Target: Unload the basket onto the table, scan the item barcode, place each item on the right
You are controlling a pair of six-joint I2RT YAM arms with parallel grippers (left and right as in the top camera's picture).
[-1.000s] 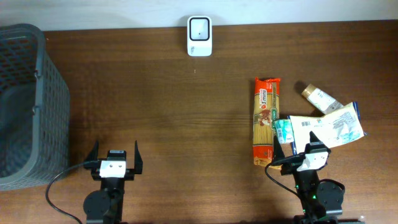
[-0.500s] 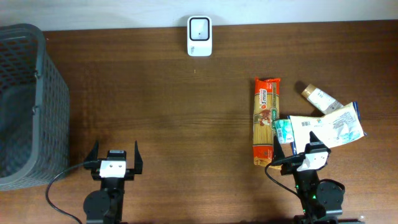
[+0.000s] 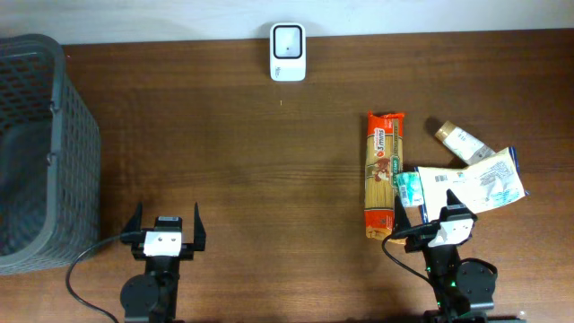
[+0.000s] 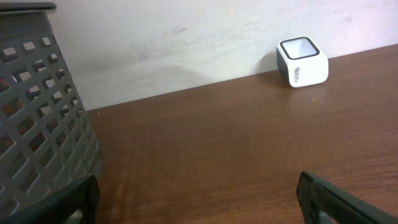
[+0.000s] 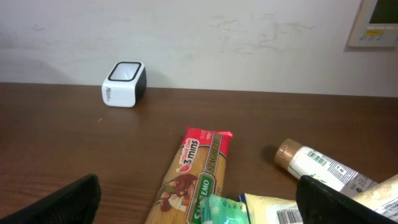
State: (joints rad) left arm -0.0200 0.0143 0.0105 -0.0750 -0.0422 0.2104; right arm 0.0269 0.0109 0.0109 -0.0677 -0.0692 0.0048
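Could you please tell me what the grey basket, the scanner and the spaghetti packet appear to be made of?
The grey basket is probably moulded plastic, matte; its walls are an even grid of square holes. The scanner seems to be hard plastic, a smooth white shell with rounded corners. The spaghetti packet is likely thin plastic film, slightly shiny and printed, with crimped ends.

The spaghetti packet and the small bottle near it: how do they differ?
The spaghetti packet is long, flat and orange-red; the small bottle is short, round and white-labelled with a brown cap. The packet lies square to the table edge; the bottle lies aslant. Both lie flat on it.
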